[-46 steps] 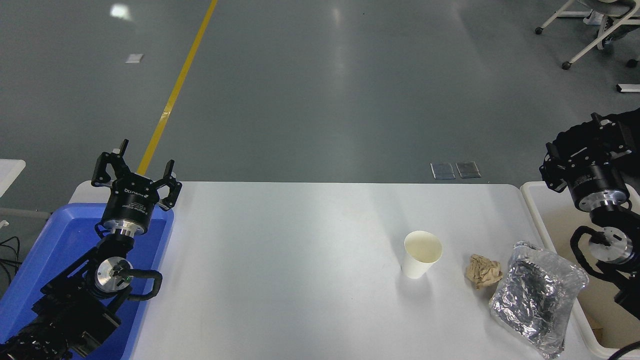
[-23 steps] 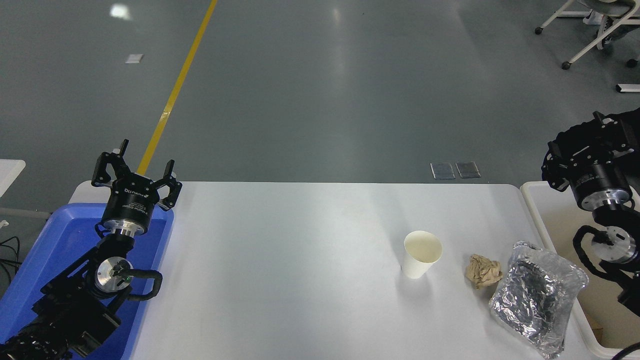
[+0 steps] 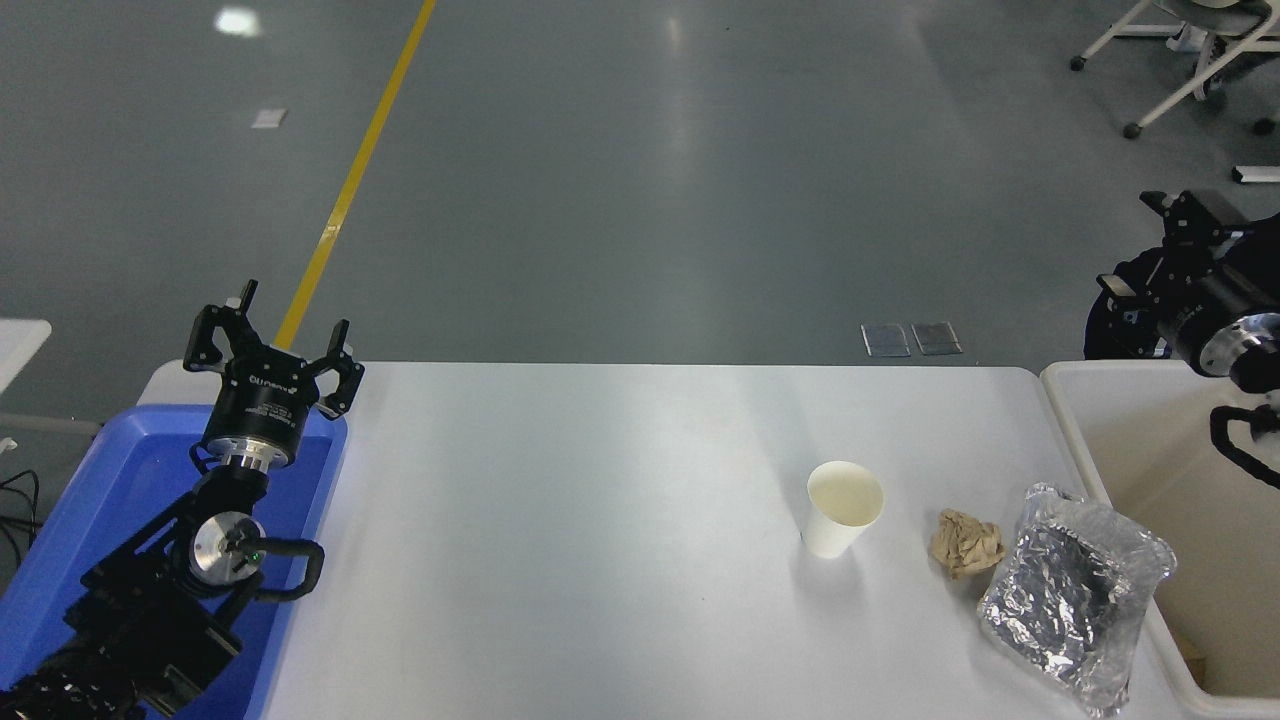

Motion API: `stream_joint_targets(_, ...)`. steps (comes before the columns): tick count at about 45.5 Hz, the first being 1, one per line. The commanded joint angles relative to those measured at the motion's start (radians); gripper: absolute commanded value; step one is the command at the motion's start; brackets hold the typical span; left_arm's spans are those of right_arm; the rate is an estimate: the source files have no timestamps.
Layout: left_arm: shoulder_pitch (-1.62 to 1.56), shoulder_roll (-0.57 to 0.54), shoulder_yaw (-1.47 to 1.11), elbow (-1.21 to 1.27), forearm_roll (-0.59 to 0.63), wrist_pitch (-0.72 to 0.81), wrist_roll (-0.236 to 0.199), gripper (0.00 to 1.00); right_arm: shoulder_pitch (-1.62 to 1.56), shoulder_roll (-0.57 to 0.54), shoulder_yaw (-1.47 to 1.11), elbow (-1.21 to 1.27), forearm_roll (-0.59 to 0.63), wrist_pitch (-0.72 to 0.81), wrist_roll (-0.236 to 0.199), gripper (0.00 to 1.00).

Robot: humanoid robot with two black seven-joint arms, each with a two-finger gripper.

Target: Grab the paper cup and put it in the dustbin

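The paper cup (image 3: 843, 508) stands upright on the white table (image 3: 600, 560), right of the middle, with its cream inside showing. The dustbin (image 3: 1072, 432) is the cream-white bin at the table's right end, cut off by the picture's edge. My right gripper (image 3: 1130, 242) is open and empty, raised above the dustbin's far corner, well to the right of and beyond the cup. My left gripper (image 3: 272, 330) is open and parked over the blue bin at the lower left.
A crumpled tan paper ball (image 3: 965, 543) lies just right of the cup. A crinkled silver foil bag (image 3: 1075, 595) lies beside the dustbin's rim. A blue plastic bin (image 3: 110, 500) stands at the table's left end. A wheeled chair (image 3: 1190, 60) stands at the far right.
My right gripper has turned, but has hardly moved from its place. The cup, the paper ball, the foil bag and my left arm have not moved.
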Motion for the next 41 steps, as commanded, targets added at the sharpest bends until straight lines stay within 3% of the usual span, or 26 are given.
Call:
stream_joint_targets(1, 0.0, -0.001, 0.0, -0.001, 0.0, -0.001, 0.0, 0.98, 0.293, 0.074, -0.513, 0.007, 0.047, 0.007, -0.124, 1.0)
stream_joint_targets(10, 0.0, -0.001, 0.0, 0.0, 0.0, -0.001, 0.0, 0.98, 0.426, 0.215, -0.779, 0.008, 0.034, 0.008, -0.123, 1.0)
stream_joint_targets(22, 0.0, -0.001, 0.0, -0.001, 0.0, -0.001, 0.0, 0.98, 0.57, 0.336, -0.839, 0.066, -0.221, 0.112, -0.123, 1.0)
stream_joint_targets(28, 0.0, 0.0, 0.0, 0.0, 0.0, -0.001, 0.0, 0.98, 0.645, 0.407, -0.842, 0.131, -0.233, 0.231, -0.123, 1.0)
stream_joint_targets(41, 0.0, 0.0, 0.0, 0.0, 0.0, -0.001, 0.0, 0.98, 0.773, 0.467, -0.893, 0.425, -0.238, 0.257, -0.124, 1.0)
